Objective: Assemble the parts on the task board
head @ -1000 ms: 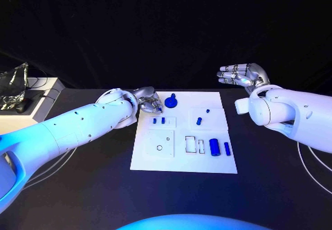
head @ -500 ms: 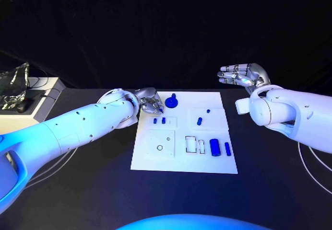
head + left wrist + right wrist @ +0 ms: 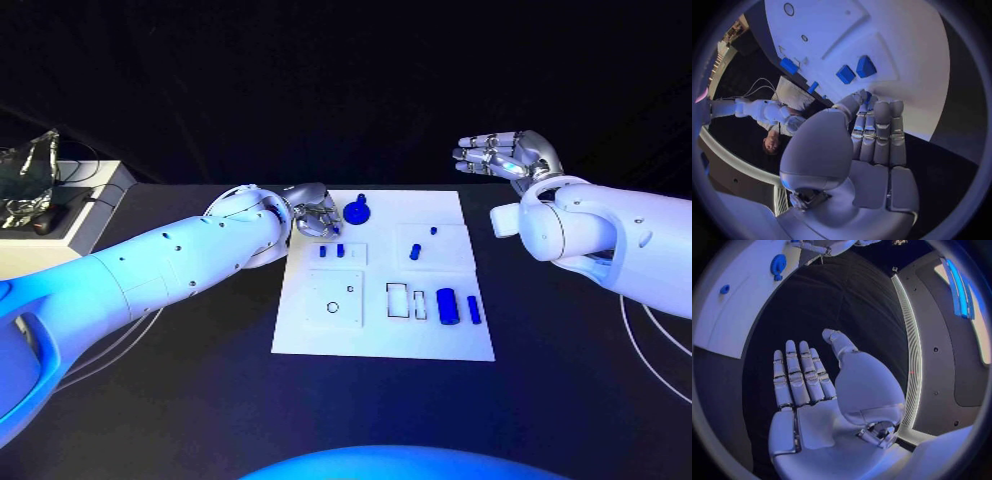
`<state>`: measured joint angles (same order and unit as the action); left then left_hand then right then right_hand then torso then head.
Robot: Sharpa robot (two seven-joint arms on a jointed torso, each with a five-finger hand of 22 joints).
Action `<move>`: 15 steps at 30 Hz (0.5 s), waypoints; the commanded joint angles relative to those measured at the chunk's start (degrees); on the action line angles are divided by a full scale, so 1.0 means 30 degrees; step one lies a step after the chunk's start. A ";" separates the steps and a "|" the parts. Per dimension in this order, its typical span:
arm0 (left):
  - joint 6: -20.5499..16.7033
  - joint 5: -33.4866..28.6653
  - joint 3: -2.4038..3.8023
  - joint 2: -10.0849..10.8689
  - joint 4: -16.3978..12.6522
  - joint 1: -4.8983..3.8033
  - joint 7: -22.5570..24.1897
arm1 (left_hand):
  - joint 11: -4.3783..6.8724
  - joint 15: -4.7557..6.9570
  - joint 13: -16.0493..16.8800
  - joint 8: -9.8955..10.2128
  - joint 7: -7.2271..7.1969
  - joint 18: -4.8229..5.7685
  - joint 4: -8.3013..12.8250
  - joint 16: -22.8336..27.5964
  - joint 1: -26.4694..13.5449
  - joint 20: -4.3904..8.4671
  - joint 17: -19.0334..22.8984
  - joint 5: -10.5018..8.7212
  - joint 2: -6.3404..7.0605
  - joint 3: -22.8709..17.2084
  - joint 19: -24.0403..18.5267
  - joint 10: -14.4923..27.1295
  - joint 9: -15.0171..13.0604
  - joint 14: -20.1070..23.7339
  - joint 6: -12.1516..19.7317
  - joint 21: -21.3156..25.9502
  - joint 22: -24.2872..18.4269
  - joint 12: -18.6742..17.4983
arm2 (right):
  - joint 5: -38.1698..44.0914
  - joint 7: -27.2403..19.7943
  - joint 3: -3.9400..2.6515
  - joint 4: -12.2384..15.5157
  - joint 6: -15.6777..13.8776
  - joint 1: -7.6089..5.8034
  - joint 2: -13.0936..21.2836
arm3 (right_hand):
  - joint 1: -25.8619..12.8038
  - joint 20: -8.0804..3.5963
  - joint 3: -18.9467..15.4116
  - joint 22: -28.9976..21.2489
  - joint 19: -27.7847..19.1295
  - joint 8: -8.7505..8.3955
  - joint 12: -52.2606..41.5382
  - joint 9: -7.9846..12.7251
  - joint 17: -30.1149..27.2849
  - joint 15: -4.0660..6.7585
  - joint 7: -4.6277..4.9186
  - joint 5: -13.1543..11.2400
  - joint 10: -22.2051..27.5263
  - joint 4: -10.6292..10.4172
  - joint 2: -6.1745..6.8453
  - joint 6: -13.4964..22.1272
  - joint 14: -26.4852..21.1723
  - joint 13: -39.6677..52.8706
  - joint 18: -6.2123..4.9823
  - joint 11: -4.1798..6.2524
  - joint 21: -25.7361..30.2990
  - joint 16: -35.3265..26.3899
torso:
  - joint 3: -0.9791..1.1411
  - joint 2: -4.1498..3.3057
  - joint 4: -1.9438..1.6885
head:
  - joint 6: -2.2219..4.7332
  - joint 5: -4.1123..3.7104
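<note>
Several small blue parts (image 3: 446,301) lie on the white task board (image 3: 382,335), which sits in the middle of the head view on the black worktop (image 3: 188,400). A round part with a short tab (image 3: 356,212) is near the upper left of the board, two little blocks (image 3: 332,251) are below it, and a thick cylinder with a thin bar beside it rests at the lower right.

I judge these pieces to be light, stiff plastic (probably smooth, so they can slip), and too small for a whole-hand grasp. A pinch across the narrow sides seems best, with the fingertips low so the piece does not tip over.

At the board's upper left corner, the left hand (image 3: 309,213) has its fingers (image 3: 877,131) curled together; something blue shows at their tips in the left wrist view, but I cannot tell whether it is held. Well away, at the upper right of the head view, the right hand (image 3: 505,155) hangs above the worktop with fingers (image 3: 798,372) stretched out and nothing in them.
</note>
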<state>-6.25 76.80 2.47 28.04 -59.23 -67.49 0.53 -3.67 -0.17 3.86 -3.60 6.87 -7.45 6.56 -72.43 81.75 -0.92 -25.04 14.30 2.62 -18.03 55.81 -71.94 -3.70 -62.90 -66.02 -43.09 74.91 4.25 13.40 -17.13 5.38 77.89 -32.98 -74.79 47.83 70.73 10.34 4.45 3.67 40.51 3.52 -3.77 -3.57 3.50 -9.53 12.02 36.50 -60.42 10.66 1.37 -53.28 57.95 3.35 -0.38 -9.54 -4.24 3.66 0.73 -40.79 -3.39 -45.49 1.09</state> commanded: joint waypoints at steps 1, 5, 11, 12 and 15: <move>0.0238 0.0155 -0.0072 -0.0108 -0.0050 0.0081 0.0228 | 0.0108 0.0096 0.0071 -0.0029 -0.0080 -0.0318 -0.0001 0.0042 0.0189 0.0001 -0.0042 -0.0028 -0.0014 0.0219 0.0192 -0.0332 -0.0048 -0.0179 -0.0354 -0.0080 0.0259 0.0125 | 0.0177 -0.0200 -0.0011 0.0032 0.0288 -0.0007 -0.0001 | -0.0055 0.0002 -0.0001 -0.0031 -0.0150 -0.0054 0.0104 0.0008 -0.0024 -0.0041 0.0057 0.0059 0.0009 -0.0150 -0.0002 0.0114 -0.0014 -0.0016 0.0125 -0.0036 0.0072 -0.0062 | 0.0010 0.0003 -0.0015 | -0.0002 -0.0026; 0.0192 0.0182 -0.0085 -0.0141 -0.0021 0.0084 0.0271 | 0.0171 0.0154 0.0070 -0.0015 -0.0151 -0.0225 0.0009 0.0027 0.0285 0.0089 -0.0104 -0.0028 -0.0160 0.0670 0.0250 -0.0307 -0.0036 -0.0215 -0.0475 -0.0022 0.0223 0.0312 | 0.0177 -0.0196 -0.0011 0.0039 0.0290 -0.0007 -0.0002 | -0.0055 0.0002 -0.0001 -0.0031 -0.0150 -0.0054 0.0104 0.0008 -0.0024 -0.0041 0.0057 0.0059 0.0009 -0.0150 -0.0002 0.0114 -0.0014 -0.0016 0.0125 -0.0036 0.0072 -0.0062 | 0.0007 0.0004 -0.0015 | -0.0001 -0.0028; 0.0401 0.0444 -0.0104 -0.0187 0.0029 0.0085 0.0136 | 0.0321 0.0267 0.0125 -0.0047 -0.0260 -0.0188 0.0092 -0.0023 0.0365 0.0165 -0.0156 -0.0015 -0.0244 0.0844 0.0300 -0.0477 -0.0058 -0.0292 -0.0841 -0.0038 0.0246 0.0579 | 0.0177 -0.0188 -0.0011 0.0054 0.0293 -0.0007 0.0004 | -0.0055 0.0002 -0.0001 -0.0031 -0.0150 -0.0054 0.0104 0.0008 -0.0024 -0.0041 0.0057 0.0059 0.0009 -0.0150 -0.0002 0.0114 -0.0014 -0.0016 0.0125 -0.0036 0.0072 -0.0062 | 0.0005 -0.0004 -0.0008 | -0.0032 -0.0036; 0.0466 0.0502 -0.0109 -0.0192 0.0038 0.0085 0.0105 | 0.0360 0.0291 0.0140 -0.0062 -0.0287 -0.0180 0.0113 -0.0028 0.0380 0.0181 -0.0163 -0.0020 -0.0261 0.0869 0.0311 -0.0527 -0.0065 -0.0306 -0.0933 -0.0043 0.0249 0.0639 | 0.0177 -0.0185 -0.0011 0.0055 0.0295 -0.0007 0.0004 | -0.0055 0.0002 -0.0001 -0.0031 -0.0150 -0.0054 0.0104 0.0008 -0.0024 -0.0041 0.0057 0.0059 0.0009 -0.0150 -0.0002 0.0114 -0.0014 -0.0016 0.0125 -0.0036 0.0072 -0.0062 | 0.0005 -0.0004 -0.0008 | -0.0032 -0.0036; 0.0597 0.0632 -0.0133 -0.0210 0.0077 0.0085 0.0050 | 0.0467 0.0374 0.0186 -0.0073 -0.0362 -0.0148 0.0191 -0.0075 0.0412 0.0247 -0.0207 -0.0018 -0.0303 0.0962 0.0353 -0.0625 -0.0069 -0.0361 -0.1183 -0.0068 0.0260 0.0842 | 0.0177 -0.0181 -0.0011 0.0061 0.0294 -0.0007 0.0009 | -0.0055 0.0002 -0.0001 -0.0031 -0.0150 -0.0054 0.0104 0.0008 -0.0024 -0.0041 0.0057 0.0059 0.0009 -0.0150 -0.0002 0.0114 -0.0014 -0.0016 0.0125 -0.0036 0.0072 -0.0062 | -0.0001 0.0004 -0.0018 | -0.0056 -0.0051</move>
<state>-6.59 77.62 2.36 27.71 -58.83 -67.56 0.57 -2.35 0.82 4.25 -3.55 5.75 -7.43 7.13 -72.43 82.45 -0.20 -25.59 14.19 1.93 -15.40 56.54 -73.65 -3.71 -63.90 -69.15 -43.09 74.91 6.65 13.43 -17.11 5.38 77.96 -32.97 -74.79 47.85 70.73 10.35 4.45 3.67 40.51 3.52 -3.77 -3.57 3.51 -9.53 12.02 36.50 -60.42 10.66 1.37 -53.28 57.95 3.35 -0.38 -9.54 -4.25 3.66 0.74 -40.79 -3.43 -45.59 0.97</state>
